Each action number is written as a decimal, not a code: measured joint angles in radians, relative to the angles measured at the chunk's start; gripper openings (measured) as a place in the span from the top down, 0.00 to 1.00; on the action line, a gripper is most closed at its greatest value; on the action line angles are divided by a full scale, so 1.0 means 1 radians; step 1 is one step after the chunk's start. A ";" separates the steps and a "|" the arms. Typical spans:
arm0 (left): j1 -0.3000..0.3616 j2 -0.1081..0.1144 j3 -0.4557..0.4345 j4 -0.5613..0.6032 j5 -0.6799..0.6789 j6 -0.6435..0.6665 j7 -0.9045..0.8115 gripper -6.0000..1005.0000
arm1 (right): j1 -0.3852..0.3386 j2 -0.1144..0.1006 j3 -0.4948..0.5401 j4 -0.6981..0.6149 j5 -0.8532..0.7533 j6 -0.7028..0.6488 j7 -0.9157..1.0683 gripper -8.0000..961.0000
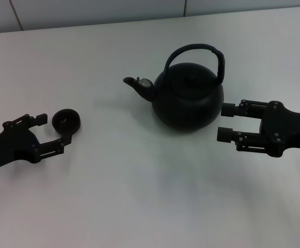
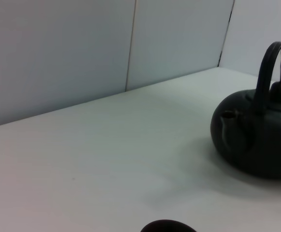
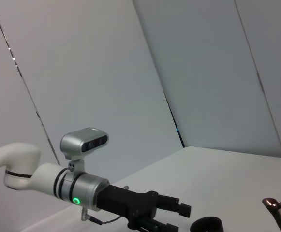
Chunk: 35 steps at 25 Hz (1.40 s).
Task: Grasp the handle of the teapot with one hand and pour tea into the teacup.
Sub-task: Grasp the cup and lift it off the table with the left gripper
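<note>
The matte black teapot (image 1: 188, 101) stands upright at the table's middle, its spout (image 1: 137, 84) pointing toward my left side. Its arched handle (image 1: 197, 49) stands up over the lid. The small black teacup (image 1: 66, 120) sits to the left. My left gripper (image 1: 56, 128) is open, its fingertips right at the cup's edge on either side. My right gripper (image 1: 224, 122) is open and empty, higher than the teapot's belly, just beside its right side and at about the handle's height. The left wrist view shows the teapot (image 2: 258, 137), the handle (image 2: 267, 65) and the cup's rim (image 2: 168, 226).
The white table (image 1: 139, 196) meets a pale panelled wall (image 1: 88, 13) at the back. The right wrist view shows my left arm and its gripper (image 3: 178, 217), the teacup (image 3: 206, 224) beside it, and the teapot's spout tip (image 3: 279, 212).
</note>
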 joint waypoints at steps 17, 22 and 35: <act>-0.036 0.001 0.088 -0.012 0.000 -0.143 0.000 0.21 | -0.007 0.003 0.002 0.005 0.026 -0.037 0.001 0.27; -0.048 0.001 0.089 -0.026 -0.001 -0.155 0.000 0.21 | -0.008 0.003 0.002 0.005 0.038 -0.038 0.001 0.27; -0.076 -0.002 0.090 -0.053 -0.002 -0.171 -0.001 0.23 | -0.014 0.003 0.002 0.006 0.040 -0.045 0.001 0.27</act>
